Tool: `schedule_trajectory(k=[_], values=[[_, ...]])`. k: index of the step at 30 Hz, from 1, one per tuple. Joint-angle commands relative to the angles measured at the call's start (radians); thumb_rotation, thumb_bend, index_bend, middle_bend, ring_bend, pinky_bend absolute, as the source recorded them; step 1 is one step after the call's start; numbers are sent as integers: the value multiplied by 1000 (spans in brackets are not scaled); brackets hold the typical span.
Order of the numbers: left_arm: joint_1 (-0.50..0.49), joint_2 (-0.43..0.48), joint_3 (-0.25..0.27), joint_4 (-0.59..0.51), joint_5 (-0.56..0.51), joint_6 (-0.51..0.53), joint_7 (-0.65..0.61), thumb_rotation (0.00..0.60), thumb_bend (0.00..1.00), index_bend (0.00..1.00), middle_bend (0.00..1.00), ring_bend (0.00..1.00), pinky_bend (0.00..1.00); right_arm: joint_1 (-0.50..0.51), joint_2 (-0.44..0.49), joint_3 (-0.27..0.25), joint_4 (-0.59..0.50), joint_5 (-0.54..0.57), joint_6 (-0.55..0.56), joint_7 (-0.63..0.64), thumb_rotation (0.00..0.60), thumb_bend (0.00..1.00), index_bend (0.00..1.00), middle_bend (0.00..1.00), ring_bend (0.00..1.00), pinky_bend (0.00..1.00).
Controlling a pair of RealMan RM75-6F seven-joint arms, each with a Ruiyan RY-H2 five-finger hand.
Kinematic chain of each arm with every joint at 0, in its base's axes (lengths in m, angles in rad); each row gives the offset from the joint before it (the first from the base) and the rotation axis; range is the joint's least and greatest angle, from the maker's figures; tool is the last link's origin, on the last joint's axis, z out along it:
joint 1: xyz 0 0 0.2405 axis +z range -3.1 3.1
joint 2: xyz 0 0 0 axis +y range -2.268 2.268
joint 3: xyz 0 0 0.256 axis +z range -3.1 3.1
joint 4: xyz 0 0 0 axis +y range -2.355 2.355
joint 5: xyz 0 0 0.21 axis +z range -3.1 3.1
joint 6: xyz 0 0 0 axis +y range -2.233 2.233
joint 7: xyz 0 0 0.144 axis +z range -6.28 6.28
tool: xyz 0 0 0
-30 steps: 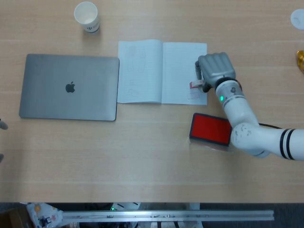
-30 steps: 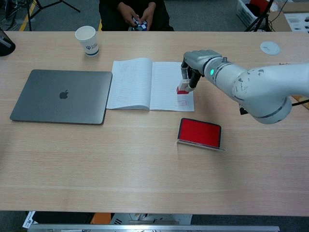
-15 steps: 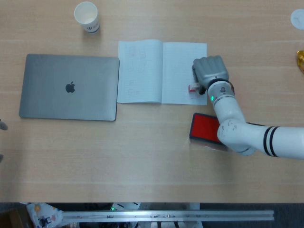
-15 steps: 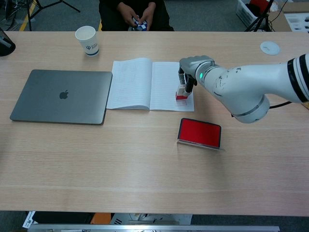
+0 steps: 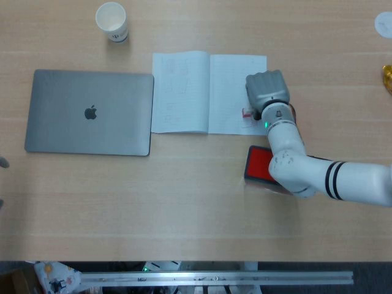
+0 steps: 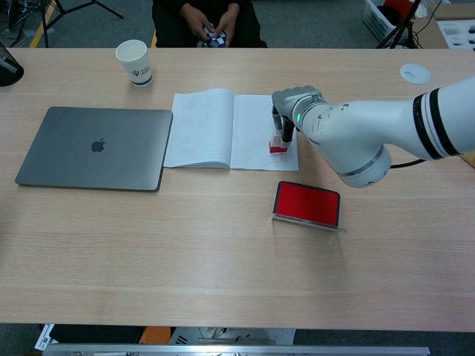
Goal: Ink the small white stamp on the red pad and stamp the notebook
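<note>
Since a second ago the right hand (image 6: pixel 291 110) has slid left and lower, bringing the small white stamp with a red base (image 6: pixel 278 144) down onto the open lined notebook (image 6: pixel 215 127). On the wide pale wooden desk (image 6: pixel 223 259), the stamp stands upright at the right page's lower right corner, directly beneath the fingers (image 6: pixel 282 127), which clasp its top. Nearer the robot lies the red ink pad (image 6: pixel 306 203), apart from the page. Of the left hand only the fingertips show, at the head view's left edge.
</note>
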Motion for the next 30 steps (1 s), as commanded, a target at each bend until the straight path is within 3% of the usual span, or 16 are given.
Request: schedule_trajectory(k=[1,30], values=[[0,0,0,0,-2,-1,1,600,180,315,223,272,256,4,-16,4,22,7,-4,-15,600,623,726,608,520,416],[-3,-2,3,0,-12,-6,11,600,180,312,215,272,256,-19,-62,55,89,1,-7,-83,600,631,742,609,522,416]])
